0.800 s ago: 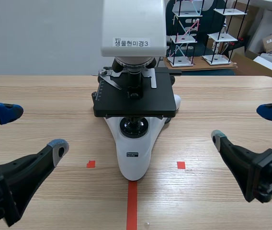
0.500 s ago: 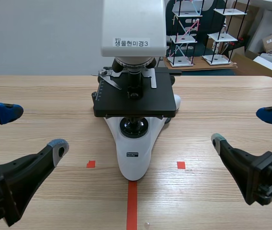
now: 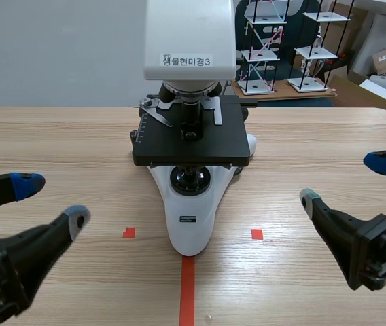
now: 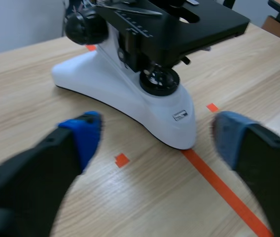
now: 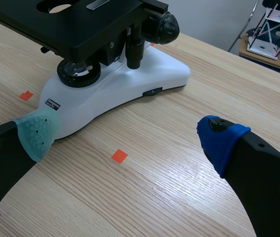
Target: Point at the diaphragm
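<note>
Motion is confined to the left gripper [image 3: 51,201]: fingers apart on nothing, it has sunk lower, while the right gripper [image 3: 346,180], likewise spread, is unchanged. The diaphragm [image 5: 85,59] sits under the microscope [image 3: 189,217] stage [image 3: 193,142], at 3 o'clock from the left gripper and well apart. Judged from this, the pointing approach has barely begun.

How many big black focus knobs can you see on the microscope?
2. Left knob is on the microscope's side toward the left arm; right knob is on the side toward the right arm. Smaller ones may be hidden under the stage.
</note>
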